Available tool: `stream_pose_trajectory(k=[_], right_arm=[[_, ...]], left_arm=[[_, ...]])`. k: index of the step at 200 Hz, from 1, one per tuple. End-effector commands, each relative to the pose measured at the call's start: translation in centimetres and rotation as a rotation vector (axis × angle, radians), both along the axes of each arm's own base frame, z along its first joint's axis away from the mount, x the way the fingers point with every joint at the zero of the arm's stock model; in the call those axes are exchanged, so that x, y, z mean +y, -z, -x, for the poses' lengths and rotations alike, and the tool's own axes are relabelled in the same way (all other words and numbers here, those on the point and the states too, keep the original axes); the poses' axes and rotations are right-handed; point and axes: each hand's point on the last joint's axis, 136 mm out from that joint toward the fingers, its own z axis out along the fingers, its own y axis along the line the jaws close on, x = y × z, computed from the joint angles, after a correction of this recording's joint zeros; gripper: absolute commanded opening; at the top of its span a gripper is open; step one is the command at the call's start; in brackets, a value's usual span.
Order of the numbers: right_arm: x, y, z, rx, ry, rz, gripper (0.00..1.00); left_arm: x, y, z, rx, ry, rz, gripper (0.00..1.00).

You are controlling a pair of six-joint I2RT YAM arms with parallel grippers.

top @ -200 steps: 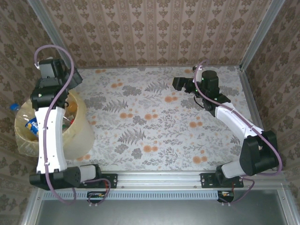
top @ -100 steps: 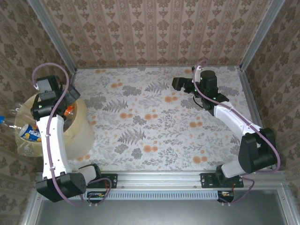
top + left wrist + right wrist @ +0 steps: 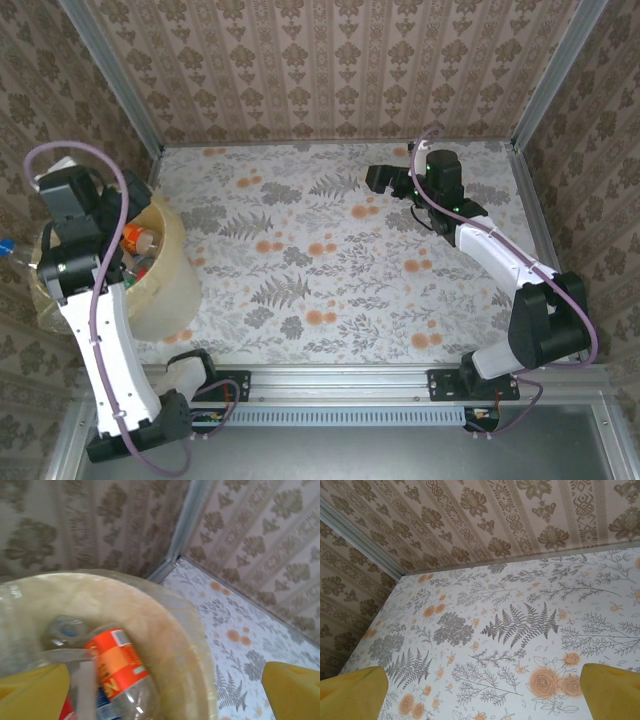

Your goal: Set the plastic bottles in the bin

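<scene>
The bin point(image 3: 178, 272), pale yellow with a thin liner, stands at the table's left edge. Several plastic bottles lie inside it, among them an orange-labelled one point(image 3: 139, 240) point(image 3: 118, 666) and a clear one point(image 3: 64, 630) beside it. A blue-capped bottle point(image 3: 9, 247) pokes out at the bin's far left side. My left gripper point(image 3: 165, 700) hangs open over the bin's rim point(image 3: 167, 625), its yellow fingers point(image 3: 31, 690) holding nothing. My right gripper point(image 3: 380, 178) point(image 3: 482, 700) is open above the floral table at the back right, with nothing between its fingers point(image 3: 612, 690).
The floral tablecloth point(image 3: 330, 260) covers the table. Wallpapered walls close in the back and both sides, with metal posts at the back corners point(image 3: 115, 70) point(image 3: 555, 70). The arm bases sit on the rail point(image 3: 340, 385) at the near edge.
My left arm has swung leftward and toward the near side, from the bin's back edge to over its left part. The right arm has hardly moved.
</scene>
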Motion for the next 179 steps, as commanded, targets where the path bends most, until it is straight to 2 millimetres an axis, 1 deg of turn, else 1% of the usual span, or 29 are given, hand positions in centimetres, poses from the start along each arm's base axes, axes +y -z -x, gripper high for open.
stream_pose_trajectory(k=[1, 17, 38, 58, 74, 94, 101, 113, 132, 146, 158, 179], right_arm=[[0.6, -1.7, -0.3, -0.027, -0.008, -0.016, 1.00], [0.7, -1.5, -0.2, -0.020, -0.009, -0.012, 1.00], [0.5, -1.5, -0.1, -0.021, -0.006, -0.001, 1.00], [0.6, -1.6, -0.1, -0.020, -0.007, 0.002, 1.00], [0.7, -1.7, -0.1, -0.023, -0.009, 0.001, 1.00], [0.8, -1.6, -0.2, -0.019, -0.011, 0.000, 1.00], [0.9, -1.7, -0.2, -0.020, -0.014, 0.000, 1.00], [1.0, -1.6, -0.2, -0.018, -0.015, 0.001, 1.00], [1.2, -1.6, -0.2, -0.019, -0.018, 0.003, 1.00], [1.1, -1.5, -0.2, -0.016, -0.016, 0.006, 1.00], [1.2, -1.5, -0.2, -0.018, -0.019, 0.006, 1.00], [1.4, -1.4, -0.3, -0.015, -0.023, 0.006, 1.00]], left_arm=[[1.8, 4.5, -0.6, 0.117, -0.040, 0.079, 1.00], [1.6, 6.5, -1.4, 0.141, -0.025, 0.130, 1.00], [0.7, 7.9, -2.3, 0.149, 0.019, 0.176, 1.00], [0.6, 9.0, -2.5, 0.176, 0.023, 0.187, 1.00], [0.1, 9.1, -2.9, 0.164, 0.050, 0.207, 1.00], [-1.2, 7.7, -3.5, 0.118, 0.122, 0.224, 1.00], [-1.4, 6.8, -3.3, 0.103, 0.135, 0.213, 1.00], [-1.2, 4.9, -2.2, 0.081, 0.121, 0.166, 1.00], [0.2, 1.8, 0.5, 0.056, 0.031, 0.057, 1.00], [1.2, 0.2, 2.4, 0.045, -0.042, -0.011, 1.00], [2.6, -0.2, 3.9, 0.061, -0.126, -0.058, 1.00], [5.0, 0.3, 5.6, 0.110, -0.250, -0.102, 1.00]])
